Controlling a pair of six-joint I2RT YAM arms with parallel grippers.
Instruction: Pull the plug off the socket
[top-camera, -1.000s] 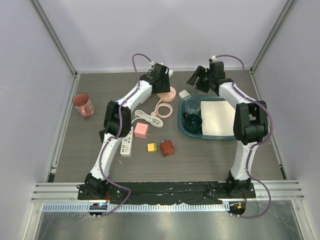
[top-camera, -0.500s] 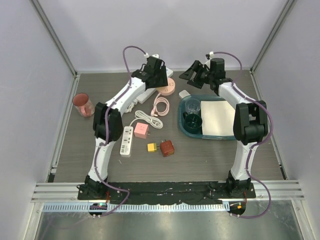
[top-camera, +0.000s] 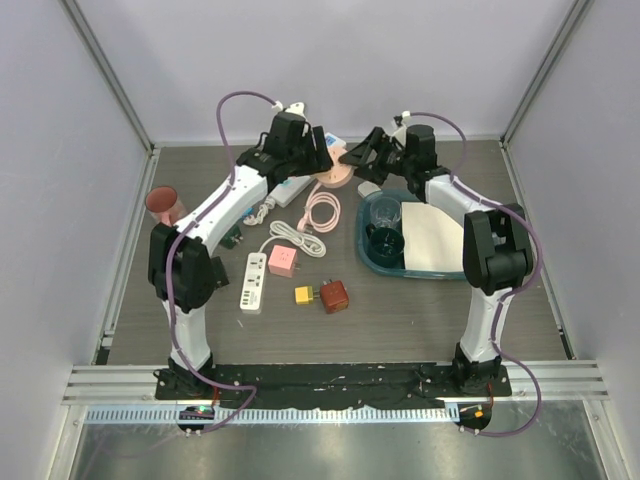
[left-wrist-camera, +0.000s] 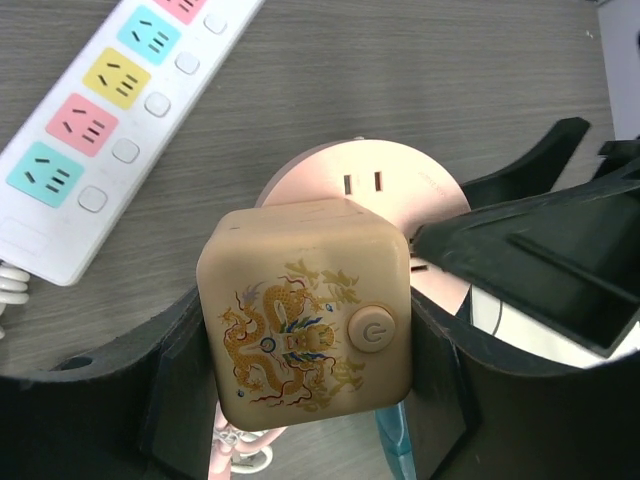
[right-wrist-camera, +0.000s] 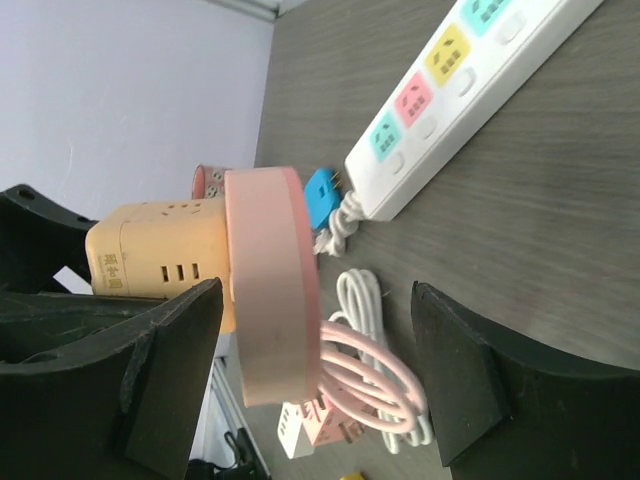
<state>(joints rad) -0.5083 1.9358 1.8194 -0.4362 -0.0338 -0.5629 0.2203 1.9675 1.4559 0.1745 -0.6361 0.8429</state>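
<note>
While the left gripper (left-wrist-camera: 310, 360) pinches the tan cube plug (left-wrist-camera: 300, 300) mid-frame, the right gripper (right-wrist-camera: 315, 370) stands spread astride the pink socket disc (right-wrist-camera: 272, 280), with the plug projecting leftward.

A grey wood-grain table (top-camera: 420, 310) carries nearly everything. Near its left edge stands a red cup (top-camera: 163, 203). Toward the back lies a long white power strip (left-wrist-camera: 100, 120) with coloured sockets, and just beside it a round pink socket (top-camera: 338, 180); that one is held up clear of the surface. A pink cable coil (top-camera: 320, 212) and a white cable (top-camera: 288, 233) lie mid-table. Nearer sit a shorter white power strip (top-camera: 252, 283), a pink cube adapter (top-camera: 283, 262), a yellow plug (top-camera: 303, 295) touching a dark red adapter (top-camera: 334, 296), and, to the right, a teal tray (top-camera: 420, 274).
</note>
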